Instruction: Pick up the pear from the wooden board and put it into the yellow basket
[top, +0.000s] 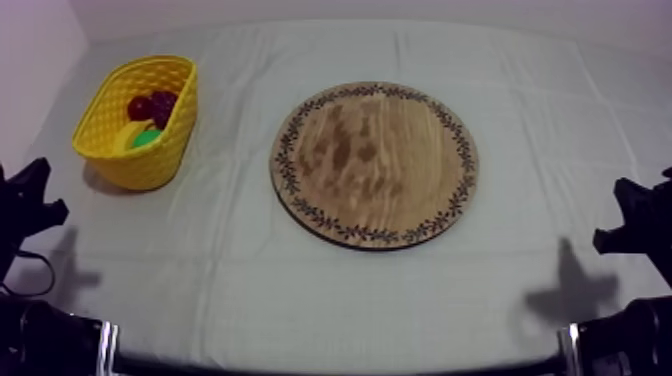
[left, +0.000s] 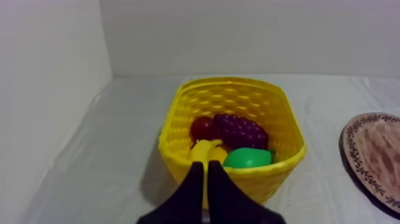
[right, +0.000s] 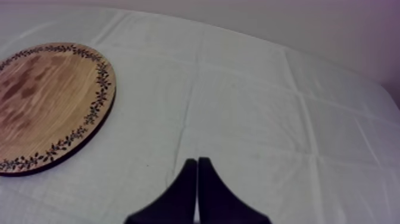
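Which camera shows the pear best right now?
Left wrist view: the pear lies plainly in the basket, beside the grapes. The top view catches a green bit of it. The right wrist view faces the board.

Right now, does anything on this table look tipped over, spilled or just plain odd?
Nothing stands out. The yellow basket stands upright with the pear, banana, grapes and small red fruit inside it. The wooden board lies flat and bare. The left hand and right hand are shut on nothing, clear of both.
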